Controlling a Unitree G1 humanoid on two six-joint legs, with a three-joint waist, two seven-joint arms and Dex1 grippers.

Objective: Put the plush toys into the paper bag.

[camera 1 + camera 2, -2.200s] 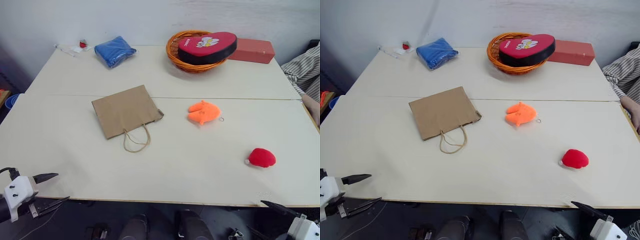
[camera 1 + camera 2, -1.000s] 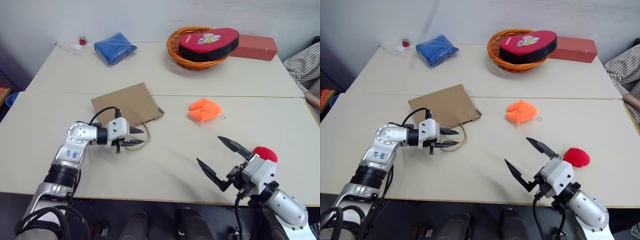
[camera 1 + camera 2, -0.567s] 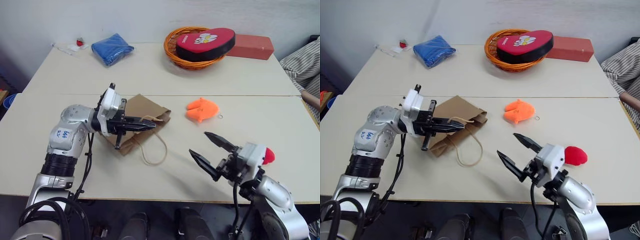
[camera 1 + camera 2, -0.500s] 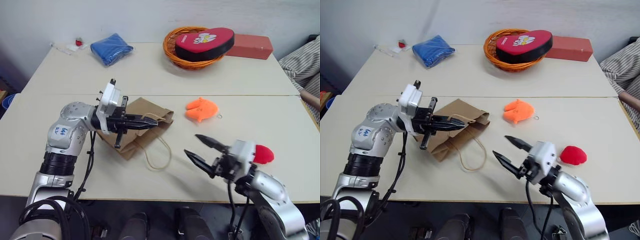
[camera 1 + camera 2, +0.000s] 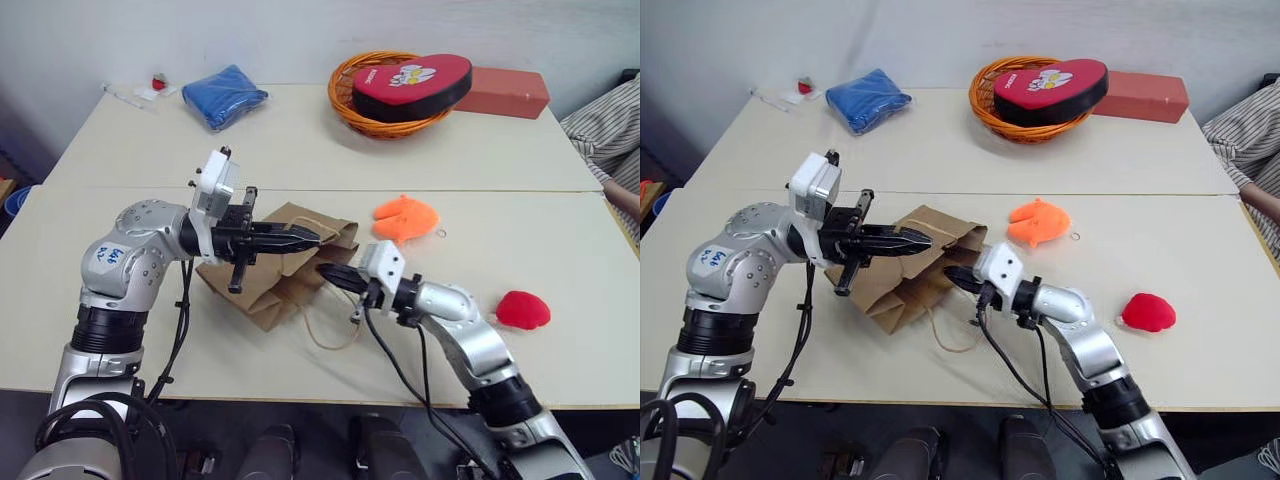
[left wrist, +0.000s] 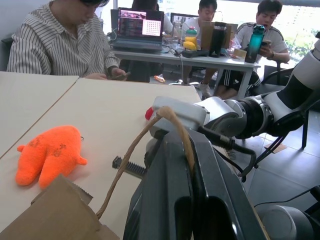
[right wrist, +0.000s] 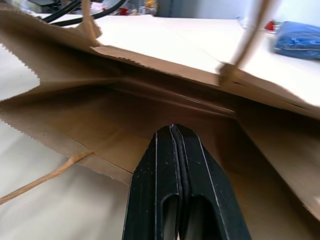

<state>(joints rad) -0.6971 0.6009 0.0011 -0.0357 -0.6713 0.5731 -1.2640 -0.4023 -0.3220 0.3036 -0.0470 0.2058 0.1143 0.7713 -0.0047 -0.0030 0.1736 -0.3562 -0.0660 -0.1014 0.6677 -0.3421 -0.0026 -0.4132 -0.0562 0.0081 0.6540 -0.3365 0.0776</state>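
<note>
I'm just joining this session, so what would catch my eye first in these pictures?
At the middle of the table, the left gripper is shut on a handle of the paper bag, lifting its mouth, while the right gripper, shut, pokes into the opening. The orange plush toy lies just beyond the bag, and the red plush toy sits near the right edge.

A pale tabletop (image 5: 300,140) is carrying a brown paper bag (image 5: 275,285), an orange plush toy (image 5: 405,218), a red plush toy (image 5: 523,310), a folded blue cloth (image 5: 228,96), an orange wicker basket (image 5: 350,100) and a red box (image 5: 510,92).
</note>
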